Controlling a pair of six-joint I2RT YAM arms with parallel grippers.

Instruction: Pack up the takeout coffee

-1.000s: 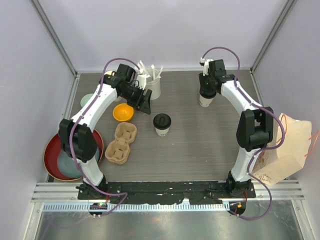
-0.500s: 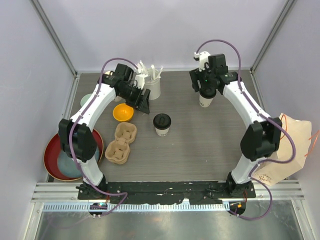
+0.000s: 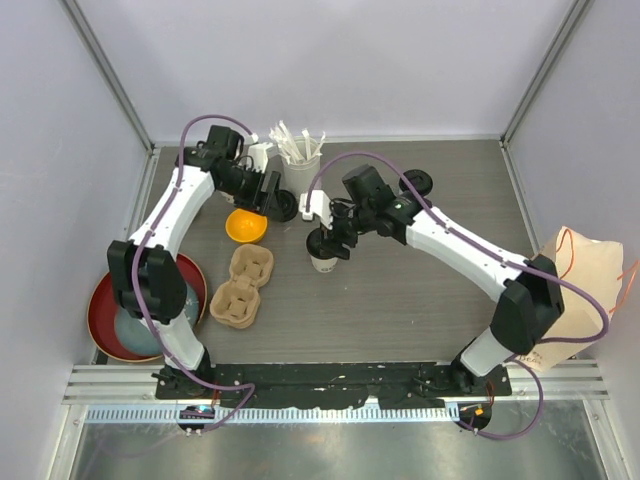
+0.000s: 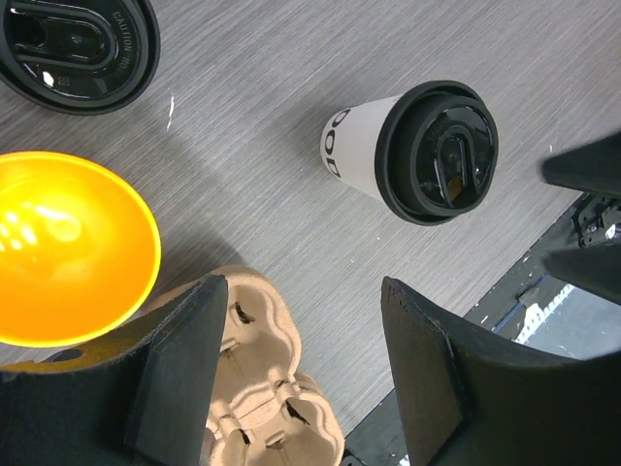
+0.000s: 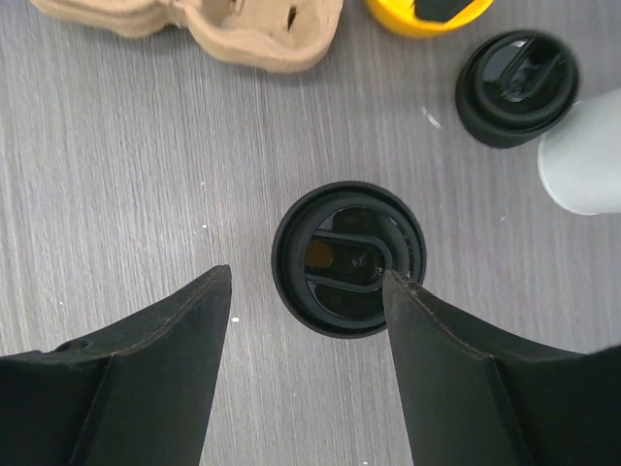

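One takeout coffee (image 3: 322,262), a white cup with a black lid, stands mid-table. My right gripper (image 3: 327,236) hangs open just above it. In the right wrist view its lid (image 5: 347,257) lies just beyond the open right gripper (image 5: 306,291), touching neither finger. The left wrist view shows the same coffee (image 4: 427,150) ahead of my open left gripper (image 4: 301,359), which holds nothing. A second lidded coffee (image 3: 419,183) stands alone at the back right. My left gripper (image 3: 279,204) hovers near the orange bowl.
A brown pulp cup carrier (image 3: 242,285) lies front left, next to an orange bowl (image 3: 246,224). A loose black lid (image 4: 78,44) lies by the bowl. A white cup of stirrers (image 3: 300,168) stands at the back. A red plate (image 3: 105,300) sits far left, a paper bag (image 3: 575,290) far right.
My right gripper opened, left the back-right coffee standing and swung left over the middle coffee. The left arm drew back slightly to the left.
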